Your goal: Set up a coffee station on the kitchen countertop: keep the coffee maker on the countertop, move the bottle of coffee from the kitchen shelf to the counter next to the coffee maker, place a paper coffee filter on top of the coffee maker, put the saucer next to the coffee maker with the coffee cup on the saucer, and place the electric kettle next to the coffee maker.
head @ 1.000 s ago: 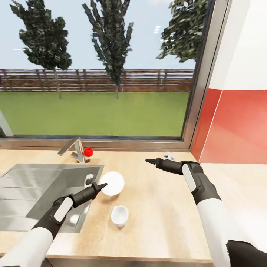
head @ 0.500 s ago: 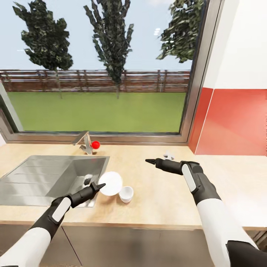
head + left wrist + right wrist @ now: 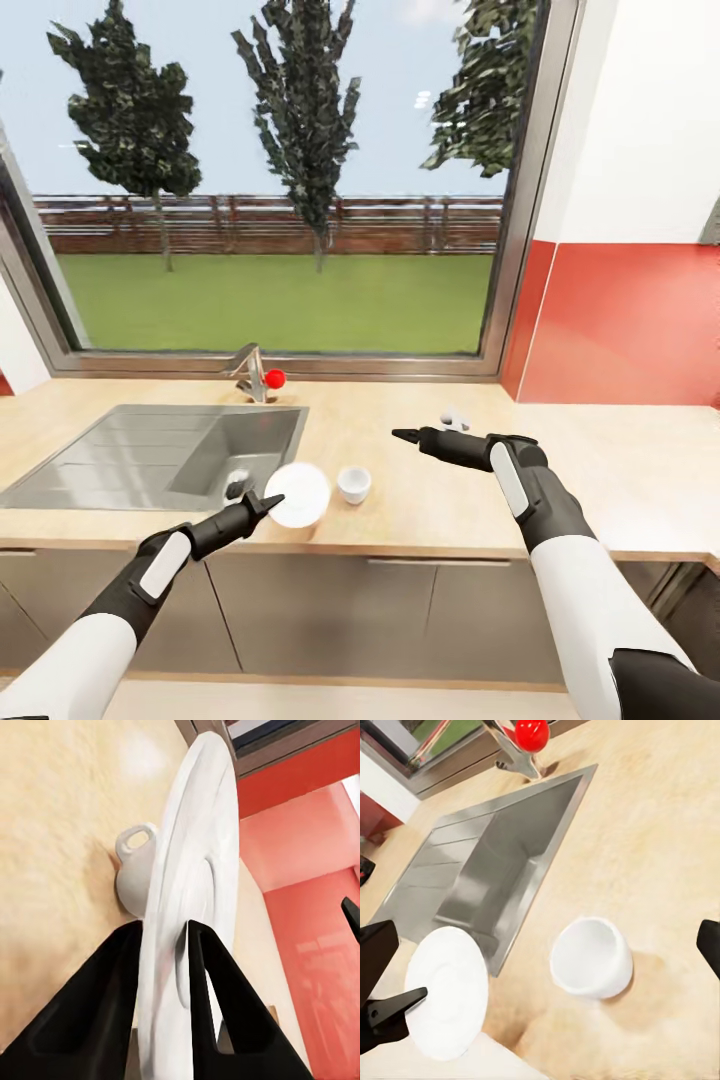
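My left gripper [image 3: 268,500] is shut on the rim of the white saucer [image 3: 297,494], holding it tilted over the front edge of the kitchen countertop [image 3: 600,470]. In the left wrist view the saucer [image 3: 191,892] stands edge-on between the black fingers [image 3: 105,1005], with the coffee cup [image 3: 135,874] behind it. The coffee cup [image 3: 353,484] sits upright on the counter just right of the saucer. My right gripper [image 3: 405,435] hovers open above the counter, further back. The cup [image 3: 590,956] and saucer [image 3: 446,991] lie below it. A small pale part of my own wrist shows just behind the right gripper.
A steel sink [image 3: 160,450] with a drainboard fills the counter's left part, with a faucet [image 3: 252,368] and a red knob [image 3: 274,378] behind it. A large window spans the back. A red backsplash [image 3: 620,320] covers the right wall. Dark cabinet fronts [image 3: 400,610] run below the counter.
The whole picture has shifted: the camera has drawn back, so the counter looks farther and the cabinet fronts show. Both arms keep their pose, and the saucer stays in the left gripper.
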You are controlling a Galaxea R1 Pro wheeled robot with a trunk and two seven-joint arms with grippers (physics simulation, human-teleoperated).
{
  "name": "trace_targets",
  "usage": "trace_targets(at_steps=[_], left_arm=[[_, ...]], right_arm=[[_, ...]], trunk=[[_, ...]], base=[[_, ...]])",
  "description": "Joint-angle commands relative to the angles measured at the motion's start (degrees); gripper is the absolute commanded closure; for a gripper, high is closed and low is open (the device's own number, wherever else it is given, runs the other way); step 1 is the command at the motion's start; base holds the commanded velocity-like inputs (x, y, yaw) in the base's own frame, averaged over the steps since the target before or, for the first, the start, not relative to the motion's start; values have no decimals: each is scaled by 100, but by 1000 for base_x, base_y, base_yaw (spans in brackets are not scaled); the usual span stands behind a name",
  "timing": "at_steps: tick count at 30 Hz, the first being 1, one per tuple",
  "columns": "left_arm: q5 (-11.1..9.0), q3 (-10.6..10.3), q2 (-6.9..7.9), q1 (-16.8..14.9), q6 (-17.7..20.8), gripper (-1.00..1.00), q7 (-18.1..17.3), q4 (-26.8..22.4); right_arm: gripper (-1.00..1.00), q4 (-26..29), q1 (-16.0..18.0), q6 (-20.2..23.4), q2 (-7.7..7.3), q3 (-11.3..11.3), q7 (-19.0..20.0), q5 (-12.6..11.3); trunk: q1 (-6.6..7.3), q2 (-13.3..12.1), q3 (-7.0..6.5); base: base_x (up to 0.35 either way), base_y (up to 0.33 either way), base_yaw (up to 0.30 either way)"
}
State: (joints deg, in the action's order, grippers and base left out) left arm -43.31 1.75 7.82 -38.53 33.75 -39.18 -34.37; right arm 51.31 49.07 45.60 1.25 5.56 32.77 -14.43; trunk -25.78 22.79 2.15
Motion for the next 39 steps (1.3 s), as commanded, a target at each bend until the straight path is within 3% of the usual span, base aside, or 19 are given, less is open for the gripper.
trace_targets(at_steps=[1,21,26,32,34,39], left_arm=[[-20,9,2,-5,33,100,-2,1],[-18,9,12,0,28,100,-2,7],[-14,9,85,17,25,100,-11,61],[-9,11,117,138,-3,100,-49,94],[-13,48,172,295,-5,100,-103,94],[-9,194,411,495,-1,100,-493,97]], right_arm=[[-100,1,6,37,7,24,19,1],[-100,-6,6,37,20,17,18,2],[-100,-131,5,37,43,-1,19,13],[-100,-1283,-118,-11,242,-87,34,26],[-100,-1747,-133,-260,269,-176,35,30],[-100,-2835,-162,-1164,286,-814,36,57]], trunk=[[-1,14,13],[-1,14,12],[-1,14,12],[-1,14,12],[-1,14,12],[-1,14,12]], base=[[-336,76,0],[-332,72,0],[-204,12,0],[-28,1,0],[-4,0,0],[-1,0,0]])
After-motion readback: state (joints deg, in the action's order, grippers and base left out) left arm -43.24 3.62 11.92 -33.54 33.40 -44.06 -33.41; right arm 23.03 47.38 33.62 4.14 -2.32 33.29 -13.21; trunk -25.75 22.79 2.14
